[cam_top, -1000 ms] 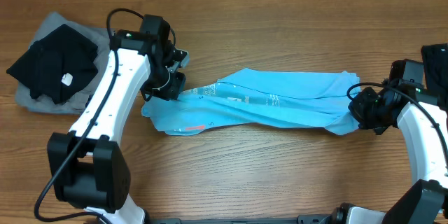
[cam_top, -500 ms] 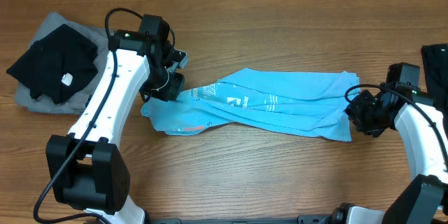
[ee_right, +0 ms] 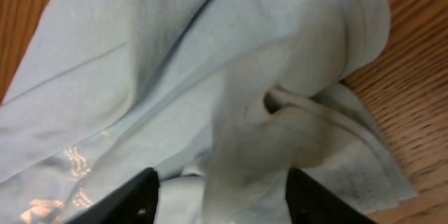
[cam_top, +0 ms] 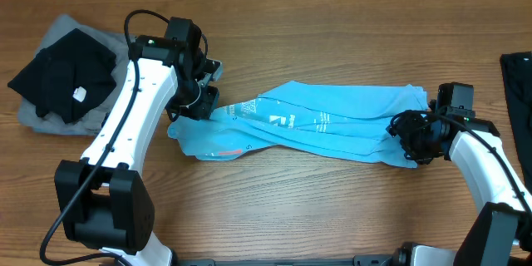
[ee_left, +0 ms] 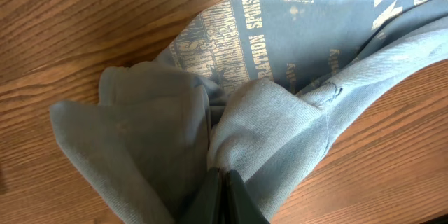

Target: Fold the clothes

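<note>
Resting far left, a black folded garment (cam_top: 62,71) lies on a grey garment (cam_top: 66,27). The left gripper (cam_top: 206,108) is clamped tight on the left end of the light sky-blue lettered T-shirt (cam_top: 332,116), which stretches across the brown wooden table (cam_top: 291,208). The right gripper (cam_top: 411,137) has its jaws spread apart over the shirt's bunched right end.

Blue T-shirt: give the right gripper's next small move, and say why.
Probably close the right gripper on the bunched fold at the right end of the blue T-shirt. It is open with that fold between its fingers, while the left gripper is shut on the other end, so both ends would be held.
</note>
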